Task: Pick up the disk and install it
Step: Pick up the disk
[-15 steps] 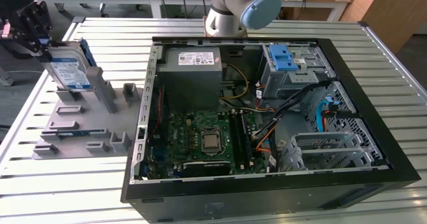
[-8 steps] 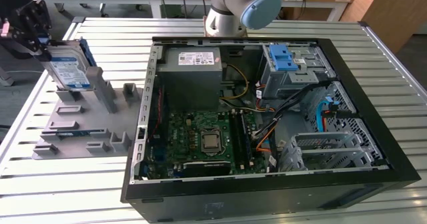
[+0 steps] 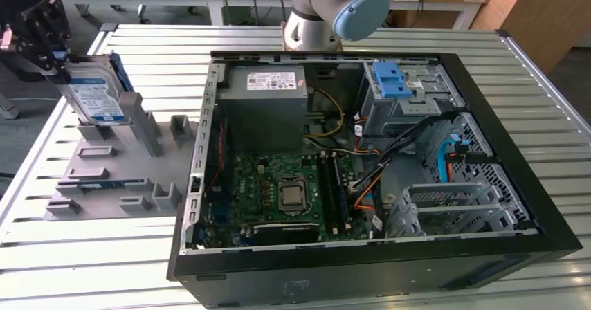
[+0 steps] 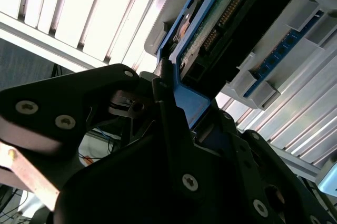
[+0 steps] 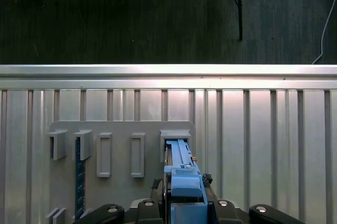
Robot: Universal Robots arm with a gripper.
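Gripping the disk point(image 3: 99, 88), our tool point(image 3: 57, 68) stands ten o'clock of the computer point(image 3: 369, 272), near the tabletop point(image 3: 93, 268) edge; we cannot read its label point(image 3: 93, 101).

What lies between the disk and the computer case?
In the exterior view, the empty upright blocks of the grey holder stand between the disk and the case.
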